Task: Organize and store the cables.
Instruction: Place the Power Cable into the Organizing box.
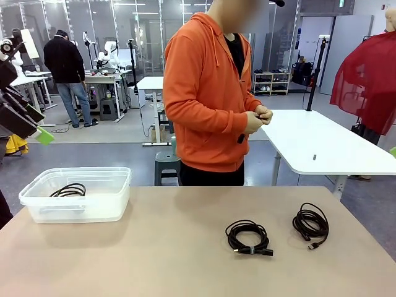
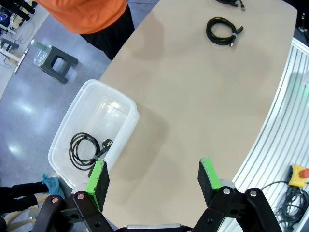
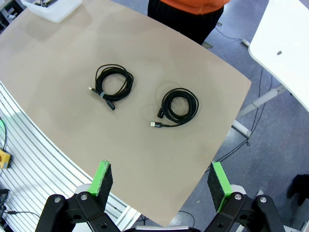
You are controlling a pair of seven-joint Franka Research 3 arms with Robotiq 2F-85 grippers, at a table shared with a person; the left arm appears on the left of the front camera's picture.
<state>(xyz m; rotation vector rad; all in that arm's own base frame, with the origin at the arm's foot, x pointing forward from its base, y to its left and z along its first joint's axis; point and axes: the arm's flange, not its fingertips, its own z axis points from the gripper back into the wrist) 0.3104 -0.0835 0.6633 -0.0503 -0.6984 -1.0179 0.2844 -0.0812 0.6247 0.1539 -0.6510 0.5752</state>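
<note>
Hovering high, our left tool (image 2: 153, 170) and right tool (image 3: 160, 173) both gape, empty. Mid-frame in the right wrist view: tied coil (image 3: 113, 86) and loose coil (image 3: 178, 107), apart on the worktop (image 3: 58, 58). Lower left in the left wrist view: stored coil (image 2: 87, 150) inside the clear bin (image 2: 131, 113). We judge these cables light, limp, springy; pinch across the bundled strands.

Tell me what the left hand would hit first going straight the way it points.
The left hand would probably meet bare table, beside the clear bin holding one cable; depth is uncertain.
</note>
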